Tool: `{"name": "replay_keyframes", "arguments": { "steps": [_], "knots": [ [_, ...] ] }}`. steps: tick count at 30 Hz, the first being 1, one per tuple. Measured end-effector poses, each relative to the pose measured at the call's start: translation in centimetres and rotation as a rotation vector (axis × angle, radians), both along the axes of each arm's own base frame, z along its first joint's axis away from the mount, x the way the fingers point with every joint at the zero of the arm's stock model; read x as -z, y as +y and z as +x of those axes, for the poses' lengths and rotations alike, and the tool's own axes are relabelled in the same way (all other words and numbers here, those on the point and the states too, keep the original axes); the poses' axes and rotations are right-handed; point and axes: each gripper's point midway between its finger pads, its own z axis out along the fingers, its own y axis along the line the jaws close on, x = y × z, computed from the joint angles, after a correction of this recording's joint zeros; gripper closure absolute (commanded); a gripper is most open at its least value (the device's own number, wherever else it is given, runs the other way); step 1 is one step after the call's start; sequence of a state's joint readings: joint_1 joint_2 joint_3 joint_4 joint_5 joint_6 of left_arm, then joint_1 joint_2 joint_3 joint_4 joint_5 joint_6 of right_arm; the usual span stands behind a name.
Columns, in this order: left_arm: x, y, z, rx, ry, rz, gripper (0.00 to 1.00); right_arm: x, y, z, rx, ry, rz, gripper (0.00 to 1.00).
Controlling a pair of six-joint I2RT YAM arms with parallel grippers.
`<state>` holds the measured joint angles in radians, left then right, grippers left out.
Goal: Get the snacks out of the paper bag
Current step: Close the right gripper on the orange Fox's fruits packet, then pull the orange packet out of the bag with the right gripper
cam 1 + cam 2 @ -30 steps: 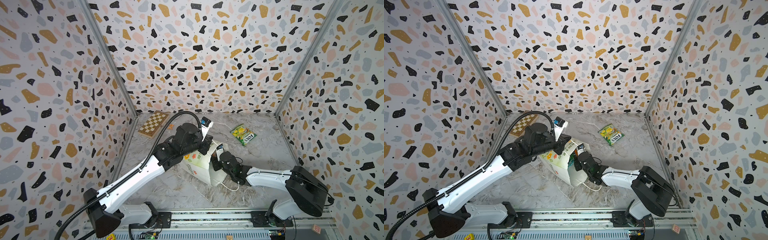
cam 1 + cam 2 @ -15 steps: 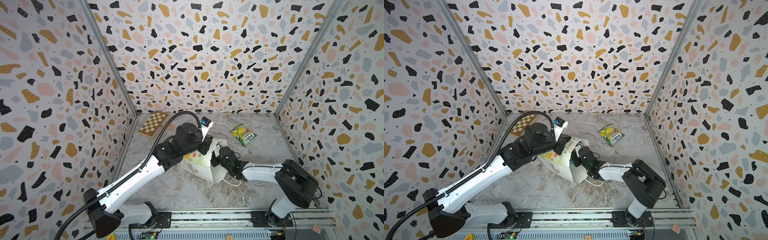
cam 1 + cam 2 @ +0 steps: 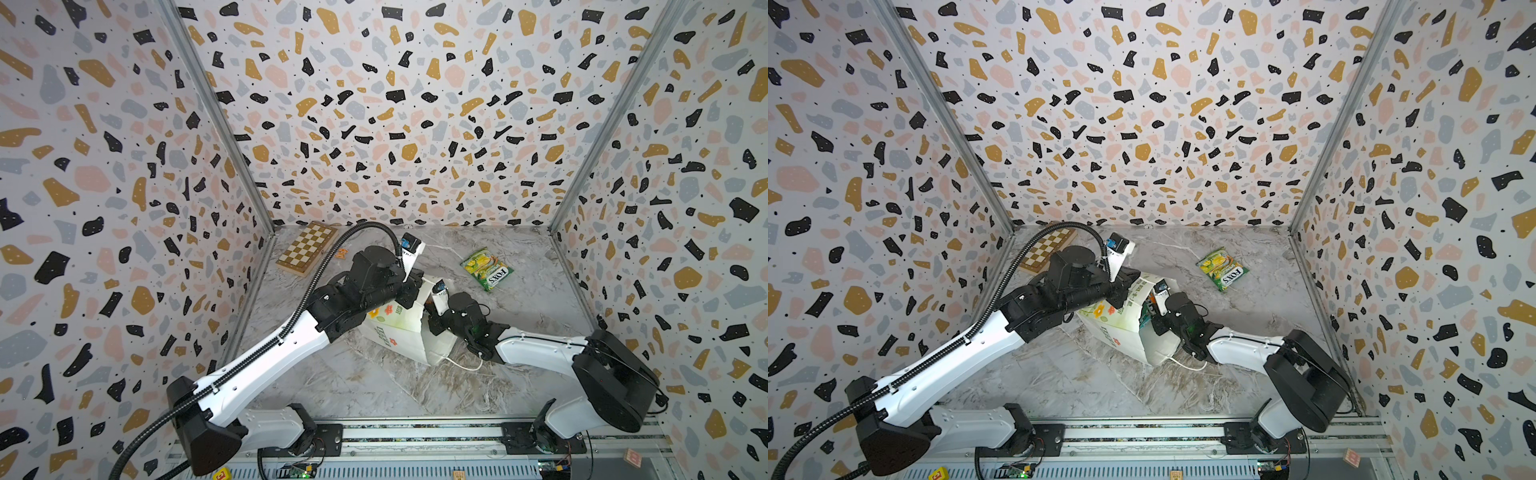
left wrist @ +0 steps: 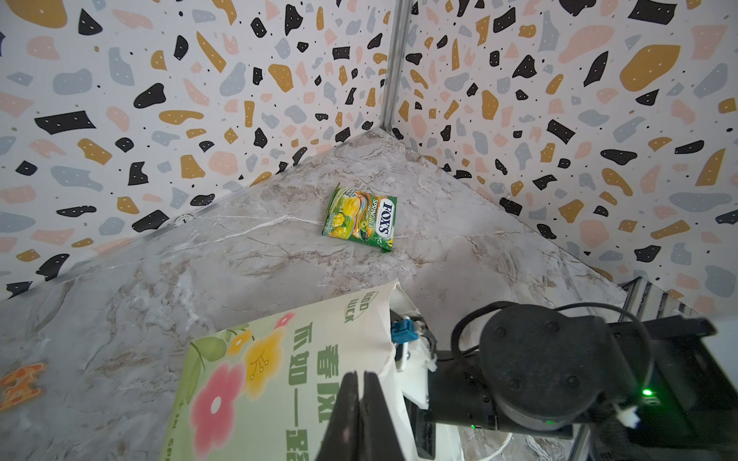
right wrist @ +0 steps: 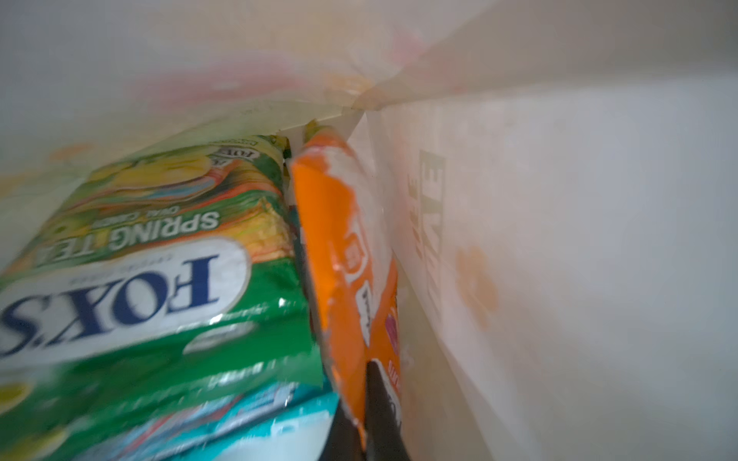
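Change over the last second: your right gripper (image 5: 361,395) goes from part-spread to pressed together, inside the paper bag (image 3: 397,332). The right wrist view shows the jaws pinching the near edge of the orange packet (image 5: 339,247), which stands on edge against the bag's printed wall. In both top views the right wrist stays at the bag mouth throughout, and the fingertips are hidden by the paper.

Left gripper (image 4: 361,379): no change. It's pressed together on the bag's upper wall near the mouth, propping it open. The bag lies tipped on its side mid-table, mouth toward the right arm, same spot as before.

Snacks:
- **Out:** the loose green packet (image 3: 487,269) lies flat on the marble table (image 3: 374,386), well apart from the bag and unmoved.
- **In the bag:** the inner green packet (image 5: 159,247) touches the orange one, and a teal packet (image 5: 279,423) lies against the green one.
- **Unknown:** more may sit behind them, can't tell.

Meaning: the grasp for the next extraction looks made, so I judge your next move is a straight pull back out through the mouth. The bite is on the edge only and the film is glossy, so it could slip. The inner green packet may also drag along. Keep the left pinch on so the bag doesn't follow the pull.
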<state>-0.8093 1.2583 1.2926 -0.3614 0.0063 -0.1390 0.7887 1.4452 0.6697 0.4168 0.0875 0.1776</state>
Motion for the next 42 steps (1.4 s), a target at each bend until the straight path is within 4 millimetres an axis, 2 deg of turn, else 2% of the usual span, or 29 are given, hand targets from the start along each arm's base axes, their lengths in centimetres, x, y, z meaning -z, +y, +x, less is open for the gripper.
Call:
{"name": "replay_keyframes", "arguments": {
  "steps": [10,21,30,35,42],
  "knots": [
    [1.0,0.3,1.1,-0.058,0.013,0.025,1.00,-3.3,-3.1,-2.2,-0.048,0.020,0.081,1.00],
    [1.0,1.0,1.8,-0.127,0.013,0.020,1.00,-7.1,-6.3,-4.3,-0.092,0.064,0.201,1.00],
    [0.9,1.9,2.7,-0.209,0.005,0.018,1.00,-8.6,-7.8,-6.9,-0.112,0.101,0.204,1.00],
    [1.0,2.3,3.2,-0.243,-0.001,0.022,1.00,-11.0,-9.0,-7.8,-0.087,0.069,0.203,1.00],
    [1.0,2.2,3.4,-0.250,-0.006,0.017,1.00,-14.4,-11.6,-7.5,0.034,-0.022,0.189,1.00]
  ]
}}
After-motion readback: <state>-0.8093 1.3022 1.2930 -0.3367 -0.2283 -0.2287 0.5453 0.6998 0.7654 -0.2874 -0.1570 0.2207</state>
